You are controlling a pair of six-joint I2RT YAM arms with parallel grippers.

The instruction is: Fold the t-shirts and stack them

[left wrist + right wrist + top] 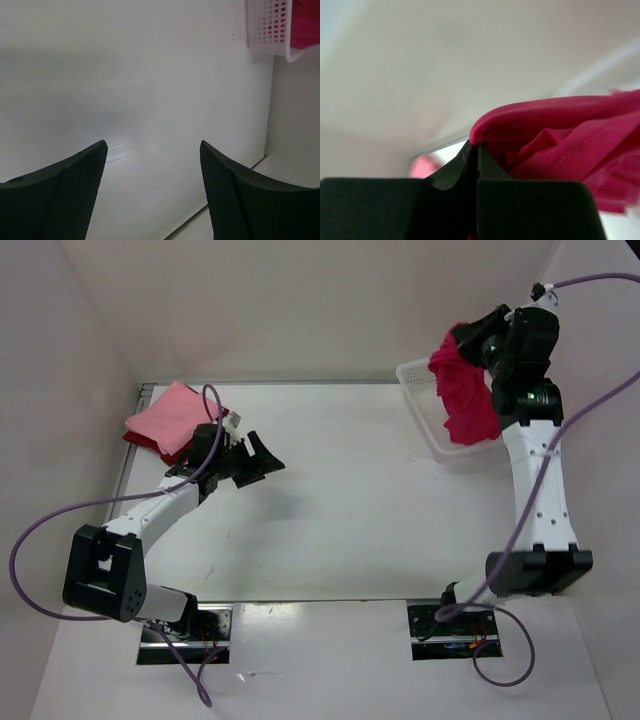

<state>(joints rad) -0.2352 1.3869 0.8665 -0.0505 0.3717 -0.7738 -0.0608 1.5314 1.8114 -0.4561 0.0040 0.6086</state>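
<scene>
Right jaws clamp tight on the magenta-crimson t-shirt [560, 125]; left jaws stand wide apart, holding nothing.

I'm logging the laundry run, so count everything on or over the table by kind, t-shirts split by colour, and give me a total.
Light pink t-shirt: 1
Dark red t-shirt: 1
Magenta t-shirt: 1
White basket: 1
Total: 4
</scene>
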